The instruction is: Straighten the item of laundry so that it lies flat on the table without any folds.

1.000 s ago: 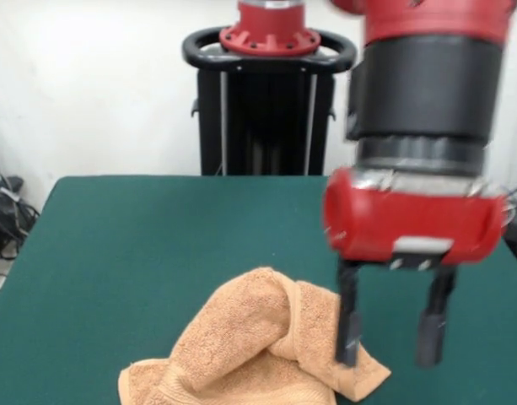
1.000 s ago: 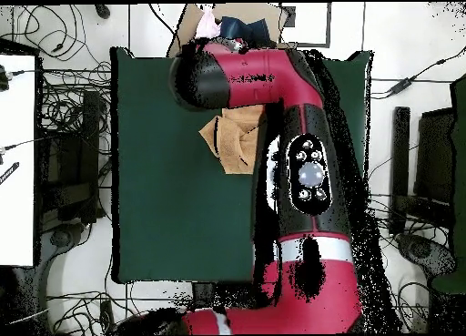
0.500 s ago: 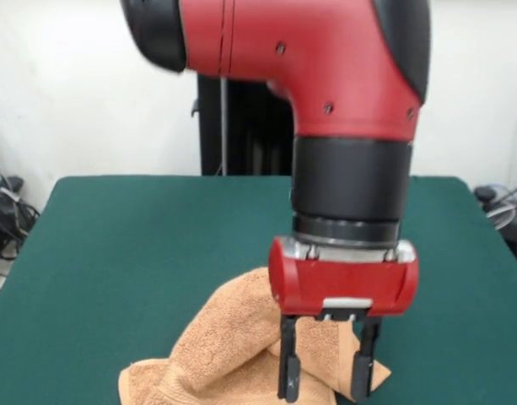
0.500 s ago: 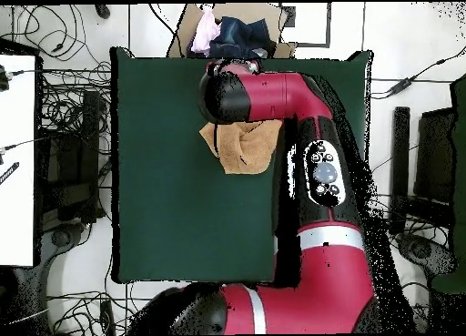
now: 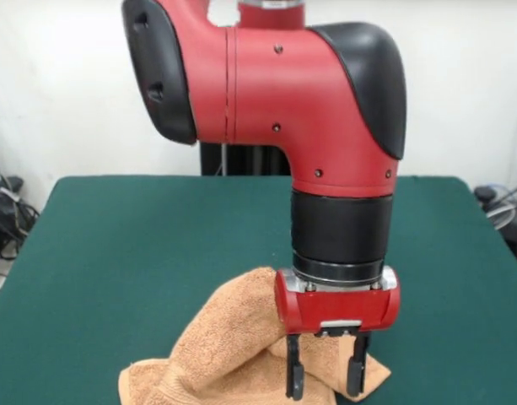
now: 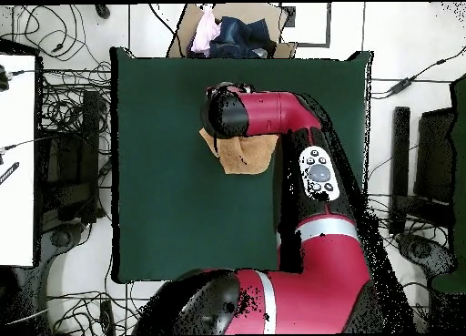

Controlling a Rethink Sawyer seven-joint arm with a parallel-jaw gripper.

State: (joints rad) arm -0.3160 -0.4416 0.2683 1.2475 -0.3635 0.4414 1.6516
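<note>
The item of laundry [image 5: 228, 342], a peach-orange terry towel, lies crumpled and folded over on the dark green table [image 5: 140, 245] near its front edge. My gripper [image 5: 325, 381] hangs at a tilt over the towel's right corner. It is open, with its two black fingers [image 5: 294, 378] standing apart over the cloth and towel fabric showing between them. Whether the tips touch the towel I cannot tell. In the overhead view the towel [image 6: 248, 156] shows below the red arm [image 6: 264, 114], which hides the gripper and part of the cloth.
A cardboard box of other clothes [image 6: 232, 32] sits just off one short edge of the table [image 6: 164, 196]. Cables and equipment lie on the floor around it. Wide green surface extends on all sides of the towel.
The arm has swung leftwards in the front view and come down, bringing the gripper over the towel's right corner. The fingers stay apart. The towel keeps its shape.
</note>
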